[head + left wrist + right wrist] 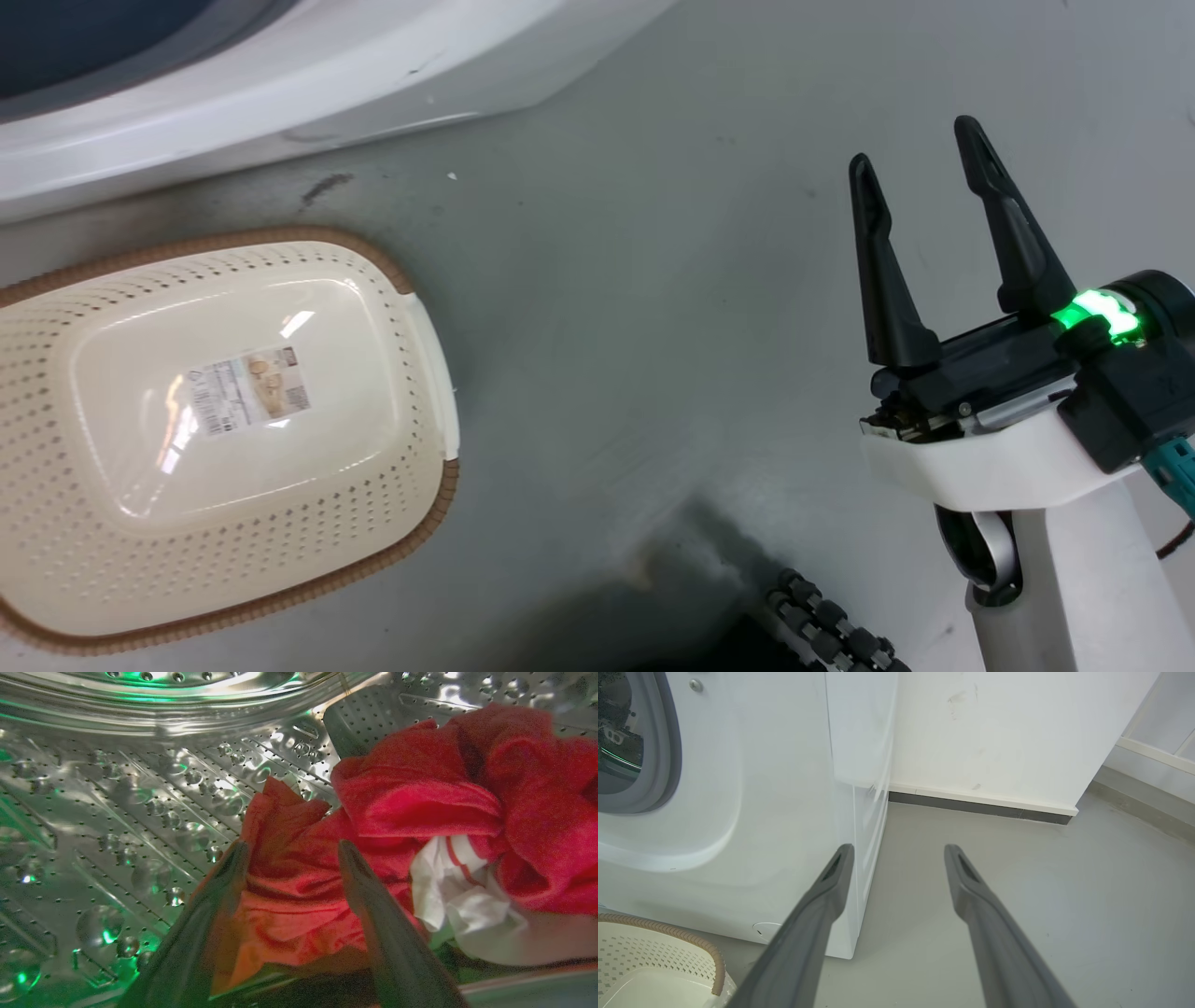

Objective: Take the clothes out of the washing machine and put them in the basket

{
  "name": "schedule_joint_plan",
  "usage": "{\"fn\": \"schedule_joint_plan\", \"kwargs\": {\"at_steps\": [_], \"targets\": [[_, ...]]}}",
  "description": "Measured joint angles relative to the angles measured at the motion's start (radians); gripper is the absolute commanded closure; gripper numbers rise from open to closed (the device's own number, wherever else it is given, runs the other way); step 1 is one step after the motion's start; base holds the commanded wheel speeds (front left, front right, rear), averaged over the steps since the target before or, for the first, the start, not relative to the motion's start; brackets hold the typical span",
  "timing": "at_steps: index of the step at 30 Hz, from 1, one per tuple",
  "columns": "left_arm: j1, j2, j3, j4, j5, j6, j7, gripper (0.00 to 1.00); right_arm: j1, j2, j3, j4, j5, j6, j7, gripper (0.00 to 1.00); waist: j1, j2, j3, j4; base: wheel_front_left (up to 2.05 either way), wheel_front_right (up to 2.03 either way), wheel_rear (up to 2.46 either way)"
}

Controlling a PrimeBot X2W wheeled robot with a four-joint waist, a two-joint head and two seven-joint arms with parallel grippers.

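Between the parted fingers of the left gripper [293, 844]: the clothes [420, 793], red with a white panel, heaped in the steel drum [140, 812] of the washing machine [784, 812]. Right gripper [913, 142]: fingers spread, holding nothing, over grey floor [653, 327]; the basket [280, 231] stands well to its left.

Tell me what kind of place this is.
Probably a laundry corner, maybe a test room: white front-load washer, its steel drum holding red clothes, a basket on the grey floor.
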Motion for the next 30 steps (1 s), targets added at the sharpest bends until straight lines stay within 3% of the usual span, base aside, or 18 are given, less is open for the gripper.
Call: {"fn": "schedule_joint_plan", "kwargs": {"at_steps": [21,22,23,30], "targets": [[-0.104,0.087,-0.125,0.019,-0.039,0.0,0.122,0.0,0.004,0.0,0.041,-0.043,0.031,0.0,0.0,0.0,0.0,0.0,0.089,-0.077,0.0,0.0,0.0],[-0.11,0.088,-0.129,0.018,-0.044,0.0,0.129,0.21,0.004,0.0,0.042,-0.044,0.031,0.0,0.0,0.0,0.0,0.0,0.092,-0.077,0.0,0.0,0.0],[-0.112,0.089,-0.132,0.018,-0.049,0.0,0.129,1.0,0.004,0.0,0.042,-0.045,0.031,0.0,0.0,0.0,-0.0001,0.0,0.094,-0.077,0.0,0.0,0.0],[-0.121,0.093,-0.158,0.007,-0.084,0.0,0.117,1.0,0.003,0.0,0.041,-0.047,0.03,0.0,0.0,0.0,-0.0001,0.0,0.101,-0.07,0.0,0.0,0.0]]}}
